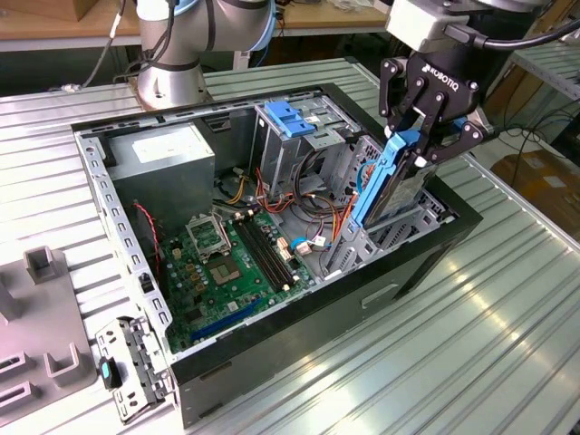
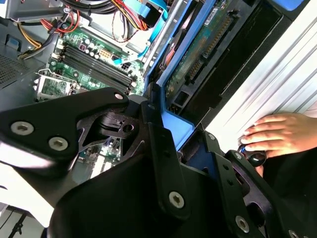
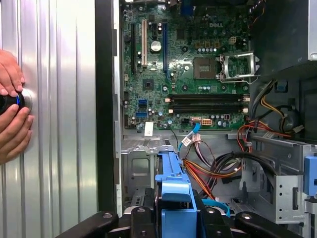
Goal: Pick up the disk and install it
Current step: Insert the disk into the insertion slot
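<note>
1. Jaws: those of the gripper (image 1: 433,143) are opening at the upper end of the disk (image 1: 381,186), letting go of its blue carrier rails; nothing else is held.
2. Position: the gripper hangs over the corner of the computer case (image 1: 426,263) at the exterior view's right.
3. Disk: on edge and tilted; lower end down in the drive bay (image 1: 408,222), upper end above the case rim; not seated.
4. Step in hand, as judged: pick-up done; installation part-way.
5. Requirement, as judged: seating calls for the rails to be in line with the bay guides; the orange cables (image 1: 343,217) lie just beside the bay and could foul.
6. Surroundings: a person's hand (image 2: 282,131) rests on a dark knob (image 3: 10,101) on the ribbed table (image 1: 507,317) beside the case.
</note>
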`<state>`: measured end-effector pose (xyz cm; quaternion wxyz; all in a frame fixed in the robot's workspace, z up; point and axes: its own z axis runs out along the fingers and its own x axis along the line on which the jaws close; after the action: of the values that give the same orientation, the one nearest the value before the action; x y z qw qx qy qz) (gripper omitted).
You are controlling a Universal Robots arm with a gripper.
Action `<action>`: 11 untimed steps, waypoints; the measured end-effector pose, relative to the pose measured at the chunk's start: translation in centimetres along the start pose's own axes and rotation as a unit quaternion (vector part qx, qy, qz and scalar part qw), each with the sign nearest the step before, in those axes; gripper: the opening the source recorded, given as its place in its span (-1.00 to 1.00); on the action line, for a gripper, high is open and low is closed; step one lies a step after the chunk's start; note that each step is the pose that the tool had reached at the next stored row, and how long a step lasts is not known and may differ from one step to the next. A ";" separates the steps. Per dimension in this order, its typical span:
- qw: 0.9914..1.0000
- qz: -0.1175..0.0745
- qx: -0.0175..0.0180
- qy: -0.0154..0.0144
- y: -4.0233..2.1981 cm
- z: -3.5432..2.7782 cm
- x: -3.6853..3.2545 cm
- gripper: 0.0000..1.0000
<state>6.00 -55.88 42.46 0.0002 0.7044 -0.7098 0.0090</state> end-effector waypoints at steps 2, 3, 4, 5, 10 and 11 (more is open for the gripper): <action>1.000 0.000 0.000 0.000 0.00 0.17 0.00 -0.26; 1.000 0.000 0.000 0.000 0.00 0.23 0.00 -0.26; 1.000 0.000 0.000 0.000 0.00 0.33 0.00 -0.26; 1.000 0.000 0.000 0.000 0.00 0.40 0.00 -0.26; 1.000 0.000 0.000 0.000 0.01 1.15 0.01 -0.26; 1.000 0.000 0.000 0.000 0.01 1.30 0.01 -0.26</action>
<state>6.01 -55.90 41.17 0.0005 0.7043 -0.7098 0.0088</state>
